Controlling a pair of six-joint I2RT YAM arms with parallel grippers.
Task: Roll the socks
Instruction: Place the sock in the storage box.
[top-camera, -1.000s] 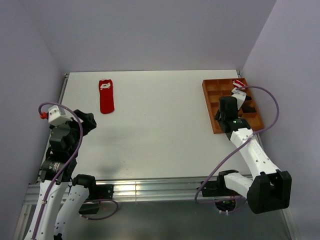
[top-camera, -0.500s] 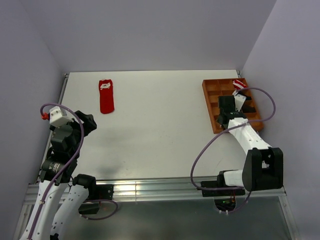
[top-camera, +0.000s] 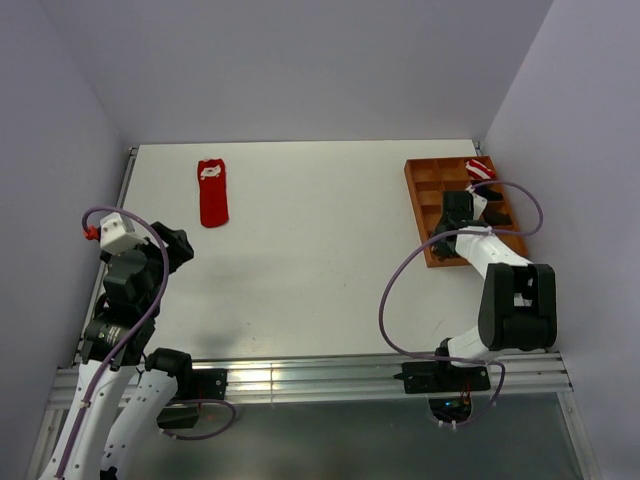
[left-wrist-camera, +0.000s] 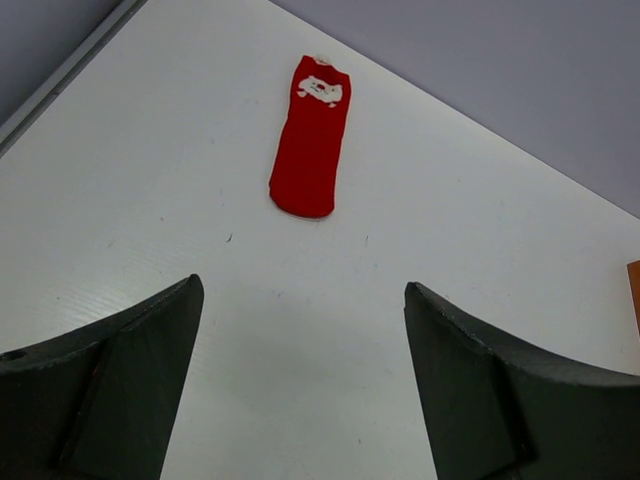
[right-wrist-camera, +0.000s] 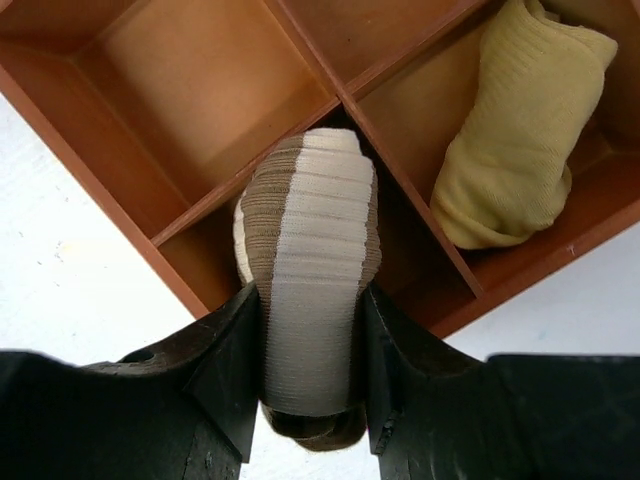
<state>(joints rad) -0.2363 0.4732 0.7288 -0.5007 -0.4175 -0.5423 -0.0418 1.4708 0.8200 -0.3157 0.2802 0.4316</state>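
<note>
Plainly the right pincer is closed at a middling width on the rolled striped sock, one jaw pressing each side of the brown-and-cream roll, so the step in hand looks like setting that roll down in the tray. The roll's free end points into the compartment at the tray's outer edge, right where two dividers cross. Whether it already rests on the compartment floor cannot be told. To do this well, the roll should go straight down, centred between the dividers and not riding on top of one. The jaws should part only once the roll is seated and then only slowly, since a tight fabric roll can spring loose or cling to a pad and be dragged out. The withdrawal is best made straight up, away from the tray. The yellow sock lies bundled in the neighbouring compartment across one divider, so any sideways drift toward it is to be avoided. Well apart from the tray, on the left arm's side of the tabletop, the red sock lies flat and unrolled with its white mark at the far end. The left pincer hovers short of it, jaws spread wide and holding nothing, so that sock seems to be what remains.
</note>
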